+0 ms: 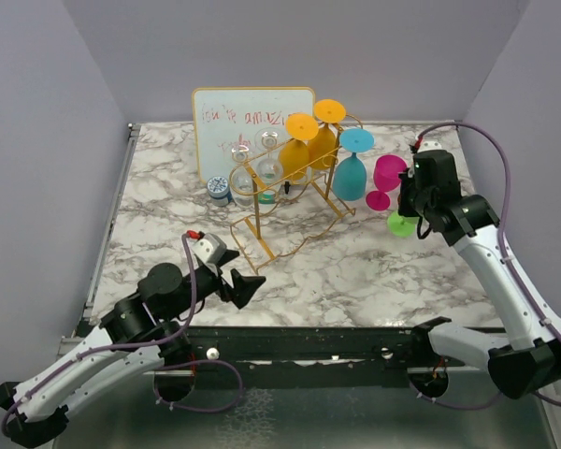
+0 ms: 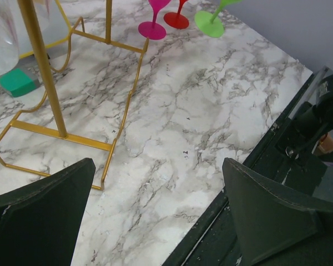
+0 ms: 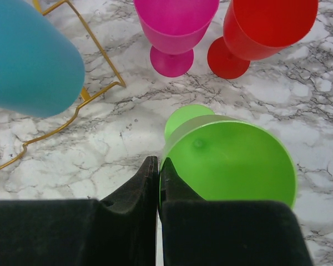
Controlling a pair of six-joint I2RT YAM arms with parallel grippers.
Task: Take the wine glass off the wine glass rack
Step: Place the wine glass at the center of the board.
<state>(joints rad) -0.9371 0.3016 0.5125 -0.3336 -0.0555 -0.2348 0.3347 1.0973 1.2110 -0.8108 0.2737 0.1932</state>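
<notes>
The gold wire wine glass rack (image 1: 279,208) stands mid-table; two clear glasses (image 1: 244,178), two orange glasses (image 1: 305,148) and a blue glass (image 1: 351,173) hang upside down on it. Its base also shows in the left wrist view (image 2: 64,136). My right gripper (image 1: 409,210) is right of the rack, shut on the rim of a green wine glass (image 3: 233,163), one finger inside the bowl. The glass is upright, its foot (image 1: 401,224) at or just above the marble. My left gripper (image 1: 248,285) is open and empty (image 2: 158,166) near the table's front edge, just short of the rack's foot.
A pink glass (image 3: 175,25) and a red glass (image 3: 266,25) stand upright just beyond the green one. A whiteboard (image 1: 252,117) leans behind the rack. A small blue-capped jar (image 1: 219,190) and a green block (image 2: 16,82) sit by the rack's left side.
</notes>
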